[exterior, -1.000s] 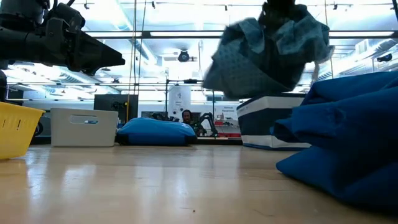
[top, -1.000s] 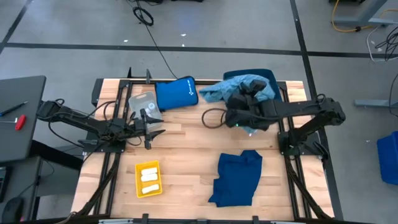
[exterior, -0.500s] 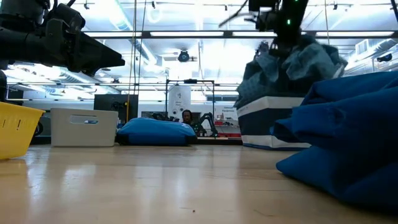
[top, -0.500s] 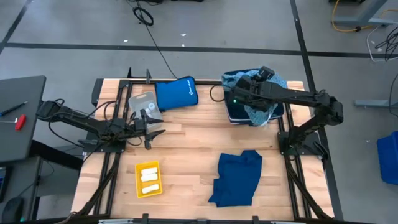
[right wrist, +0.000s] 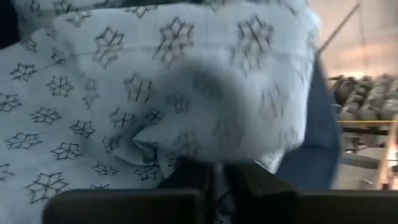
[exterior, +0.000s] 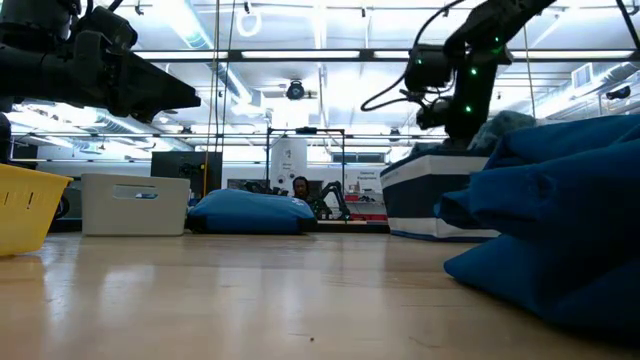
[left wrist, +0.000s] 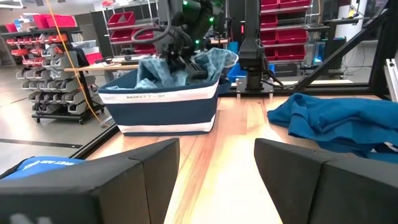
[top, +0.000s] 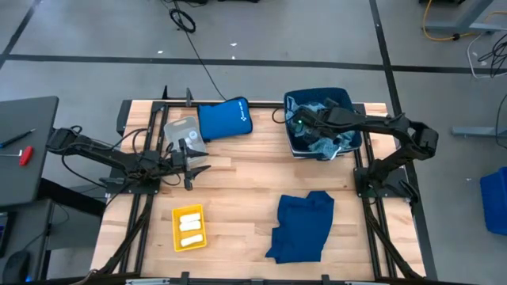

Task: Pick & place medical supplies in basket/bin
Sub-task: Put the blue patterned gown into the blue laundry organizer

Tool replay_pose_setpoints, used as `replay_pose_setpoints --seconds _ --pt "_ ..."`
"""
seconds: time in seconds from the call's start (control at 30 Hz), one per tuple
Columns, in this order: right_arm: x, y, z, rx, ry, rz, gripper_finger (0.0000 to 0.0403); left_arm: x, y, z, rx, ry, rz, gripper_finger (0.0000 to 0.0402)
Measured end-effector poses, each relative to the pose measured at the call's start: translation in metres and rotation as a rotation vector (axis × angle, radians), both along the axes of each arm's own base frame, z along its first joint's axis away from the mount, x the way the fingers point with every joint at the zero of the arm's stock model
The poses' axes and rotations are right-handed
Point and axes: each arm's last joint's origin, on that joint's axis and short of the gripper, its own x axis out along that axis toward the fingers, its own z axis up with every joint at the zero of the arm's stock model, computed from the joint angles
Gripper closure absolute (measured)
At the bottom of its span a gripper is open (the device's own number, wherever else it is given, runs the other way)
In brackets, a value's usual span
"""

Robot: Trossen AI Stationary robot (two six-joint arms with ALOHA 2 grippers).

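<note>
Two arms are working at the table. The right gripper (top: 303,125) is reaching down into the navy basket (top: 346,98) at two o'clock, its fingers pinching the light-blue patterned garment (top: 326,144) lying inside. The left gripper (top: 200,165) is hovering at nine o'clock, fingers apart and holding nothing. The navy garment (top: 301,226) is lying at five o'clock.

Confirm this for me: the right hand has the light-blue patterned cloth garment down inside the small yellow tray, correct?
Not the tray. In the high view the right hand is lowering the light-blue patterned cloth garment into the navy fabric basket with a white band; the small yellow tray holds only white rolls.
</note>
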Motion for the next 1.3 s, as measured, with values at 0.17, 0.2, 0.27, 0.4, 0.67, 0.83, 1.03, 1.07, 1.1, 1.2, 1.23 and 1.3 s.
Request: replay_pose_setpoints --seconds 0.17,0.2,0.27,0.4,0.67,0.83,1.03,1.07,1.1,1.2,1.23,1.3 --pt "-0.004 -0.003 -0.01 0.146 -0.042 0.032 0.0308 0.0 0.0 0.0 0.0 0.003 0.0 0.0189" --pt "-0.004 -0.003 -0.01 0.181 -0.065 0.038 0.0294 0.0 0.0 0.0 0.0 0.003 0.0 0.0189" --pt "-0.003 -0.005 -0.011 0.234 -0.114 0.048 0.0267 0.0 0.0 0.0 0.0 0.003 0.0 0.0189" --pt "0.001 -0.006 -0.01 0.259 -0.179 0.079 0.0212 0.0 0.0 0.0 -0.001 0.003 0.0 0.0189" --pt "0.007 -0.007 -0.004 0.236 -0.221 0.084 0.0153 0.0 0.0 -0.001 -0.005 0.011 0.0 0.0189" --pt "0.013 -0.003 0.01 0.213 -0.218 0.105 0.0156 0.0 0.0 -0.001 -0.004 0.013 0.0 0.0189" --pt "0.021 0.006 0.032 0.215 -0.197 0.138 0.0164 0.0 0.0 -0.002 -0.005 0.014 0.0 0.0189" --pt "0.022 0.008 0.035 0.216 -0.195 0.145 0.0165 0.0 0.0 -0.002 -0.007 0.014 0.0 0.0189" --pt "0.023 0.01 0.04 0.216 -0.195 0.152 0.0165 0.0 0.0 -0.002 -0.007 0.013 0.0 0.0189" --pt "0.027 0.017 0.05 0.213 -0.197 0.179 0.0165 0.0 0.0 -0.002 -0.007 0.013 0.0 0.0189" --pt "0.028 0.02 0.054 0.216 -0.191 0.188 0.0165 0.0 0.0 -0.002 -0.008 0.014 0.0 0.0189" --pt "0.031 0.026 0.06 0.22 -0.187 0.212 0.0165 0.0 0.0 -0.002 -0.008 0.013 0.0 0.0189"
